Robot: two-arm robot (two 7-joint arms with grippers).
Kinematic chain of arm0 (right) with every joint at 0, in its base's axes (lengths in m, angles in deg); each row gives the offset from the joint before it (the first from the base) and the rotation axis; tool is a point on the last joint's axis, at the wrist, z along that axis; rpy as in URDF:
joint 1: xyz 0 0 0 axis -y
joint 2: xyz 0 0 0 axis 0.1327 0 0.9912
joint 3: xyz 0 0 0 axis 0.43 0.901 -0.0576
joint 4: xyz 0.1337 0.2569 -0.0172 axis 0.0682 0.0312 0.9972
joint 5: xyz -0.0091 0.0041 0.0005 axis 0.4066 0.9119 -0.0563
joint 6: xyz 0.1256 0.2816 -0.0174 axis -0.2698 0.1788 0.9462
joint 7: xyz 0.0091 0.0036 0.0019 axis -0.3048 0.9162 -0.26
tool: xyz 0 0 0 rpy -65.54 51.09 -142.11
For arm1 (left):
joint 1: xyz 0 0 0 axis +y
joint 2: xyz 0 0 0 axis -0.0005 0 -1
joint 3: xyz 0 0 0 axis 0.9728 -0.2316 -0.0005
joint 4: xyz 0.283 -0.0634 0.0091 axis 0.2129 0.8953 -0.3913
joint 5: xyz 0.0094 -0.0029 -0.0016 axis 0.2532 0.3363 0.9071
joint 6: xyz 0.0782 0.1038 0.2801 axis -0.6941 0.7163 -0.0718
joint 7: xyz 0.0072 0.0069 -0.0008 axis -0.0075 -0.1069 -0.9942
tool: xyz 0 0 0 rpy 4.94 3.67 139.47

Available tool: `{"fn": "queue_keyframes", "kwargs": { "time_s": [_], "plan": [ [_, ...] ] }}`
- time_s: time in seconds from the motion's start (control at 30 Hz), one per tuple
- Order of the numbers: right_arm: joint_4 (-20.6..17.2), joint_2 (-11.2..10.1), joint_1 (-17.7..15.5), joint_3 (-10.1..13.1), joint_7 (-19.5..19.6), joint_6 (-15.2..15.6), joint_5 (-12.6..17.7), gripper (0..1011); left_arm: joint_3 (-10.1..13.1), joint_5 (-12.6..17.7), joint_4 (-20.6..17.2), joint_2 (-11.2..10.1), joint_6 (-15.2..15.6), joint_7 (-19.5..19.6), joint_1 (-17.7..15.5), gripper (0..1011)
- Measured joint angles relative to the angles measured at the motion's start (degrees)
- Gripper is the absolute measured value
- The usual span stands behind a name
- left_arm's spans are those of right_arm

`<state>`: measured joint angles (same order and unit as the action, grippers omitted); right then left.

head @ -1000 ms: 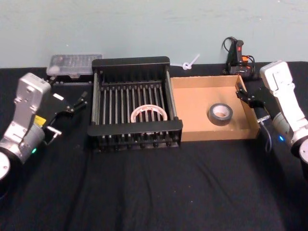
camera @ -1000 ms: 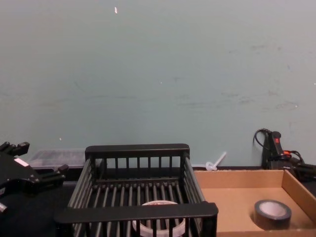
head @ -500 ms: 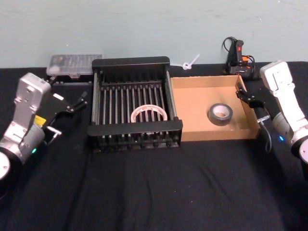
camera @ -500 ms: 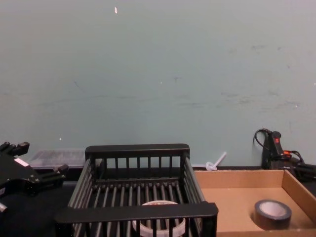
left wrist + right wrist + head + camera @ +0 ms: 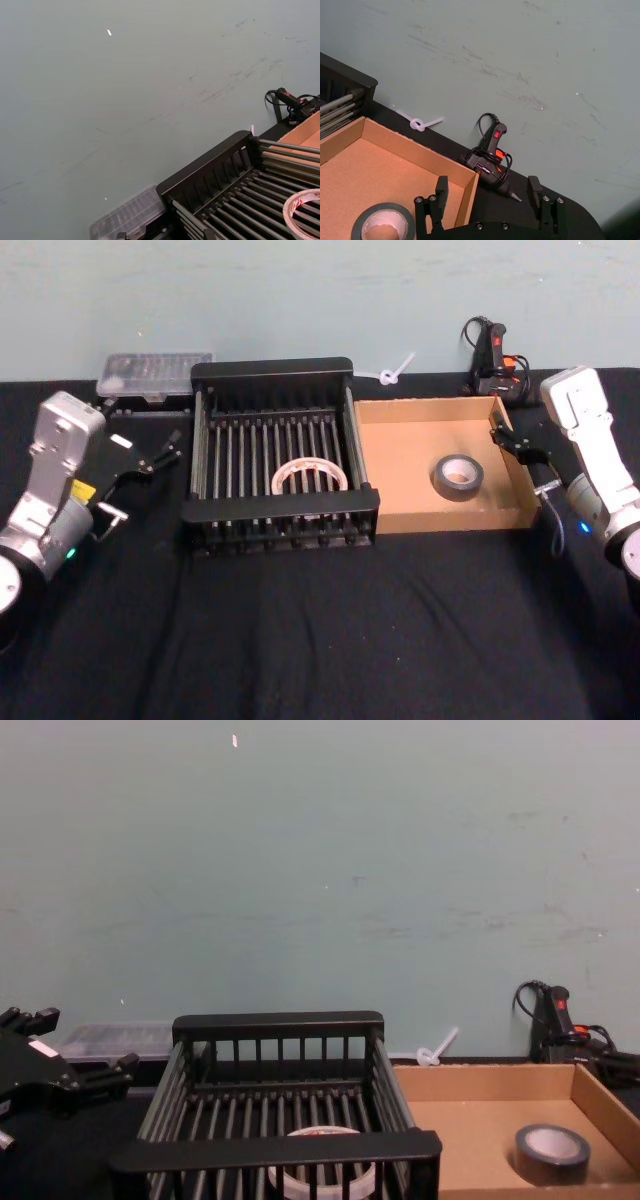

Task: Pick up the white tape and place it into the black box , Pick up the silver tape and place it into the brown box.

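The white tape (image 5: 310, 478) lies flat on the slatted bottom of the black box (image 5: 272, 368), toward its front; the chest view shows the white tape (image 5: 322, 1172) partly behind the front rim. In the brown box (image 5: 400, 465), to the right of the black box, the silver tape (image 5: 458, 477) lies flat. My left gripper (image 5: 170, 447) hovers open to the left of the black box, holding nothing. My right gripper (image 5: 505, 435) is at the brown box's right wall. In the right wrist view the right gripper (image 5: 487, 187) stands open and empty, with the silver tape (image 5: 382, 225) beside it.
A clear plastic case (image 5: 155, 373) sits behind the black box's left corner. A black and red corded tool (image 5: 492, 355) lies behind the brown box, and a white zip tie (image 5: 393, 371) rests by the wall. Black cloth covers the table in front of both boxes.
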<state>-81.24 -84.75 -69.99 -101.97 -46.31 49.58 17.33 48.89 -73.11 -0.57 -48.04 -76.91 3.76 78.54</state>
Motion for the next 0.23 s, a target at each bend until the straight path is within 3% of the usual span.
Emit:
{"fn": "queue_keyframes", "kwargs": {
  "time_s": [0.23],
  "plan": [
    [0.00,0.00,0.00,0.00,0.00,0.00,0.00,1002,0.00,0.00,0.00,0.00,0.00,0.00,0.00,1001]
  ]
}}
